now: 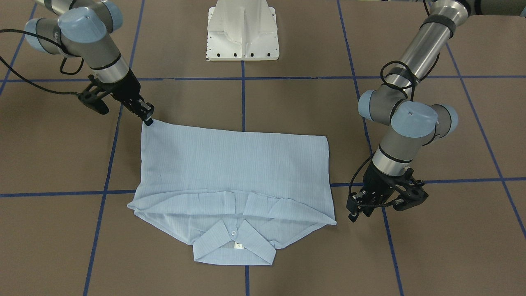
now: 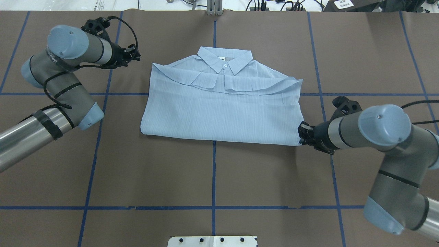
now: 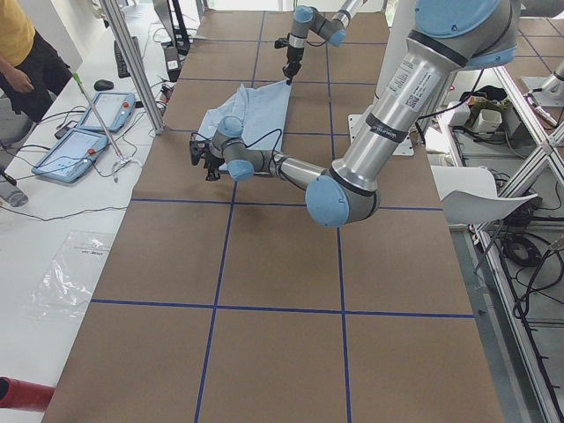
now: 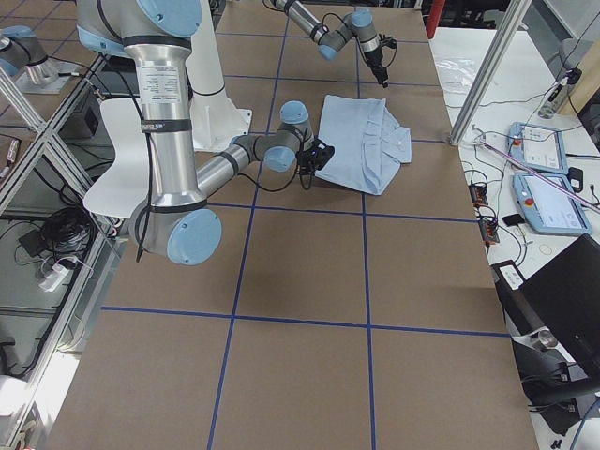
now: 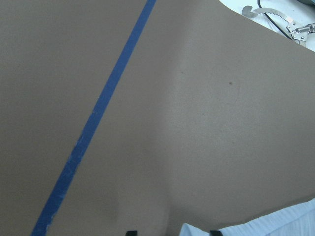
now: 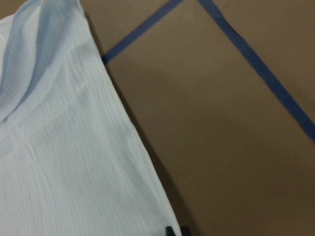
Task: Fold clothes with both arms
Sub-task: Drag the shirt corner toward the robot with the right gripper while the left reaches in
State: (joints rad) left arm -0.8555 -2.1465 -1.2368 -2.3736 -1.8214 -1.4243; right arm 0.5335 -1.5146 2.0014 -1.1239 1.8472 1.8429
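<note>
The pale blue striped shirt (image 1: 234, 164) (image 2: 219, 109) lies folded flat on the brown table, with its collar (image 2: 224, 60) on the far side from the robot. My right gripper (image 2: 301, 134) (image 1: 148, 119) is shut on the shirt's near right corner, which rises to a small point. In the right wrist view the shirt (image 6: 59, 147) fills the left half. My left gripper (image 2: 137, 55) (image 1: 354, 213) stands open, low beside the far left shoulder corner. In the left wrist view that corner (image 5: 256, 227) pokes in between the two fingertips (image 5: 130, 232).
The white pedestal base (image 1: 242, 31) stands at the robot's side of the table. Blue tape lines (image 2: 214, 171) grid the brown surface. A person (image 3: 22, 53) and tablets (image 3: 88, 123) are beyond the far edge, past an aluminium post (image 3: 132, 62).
</note>
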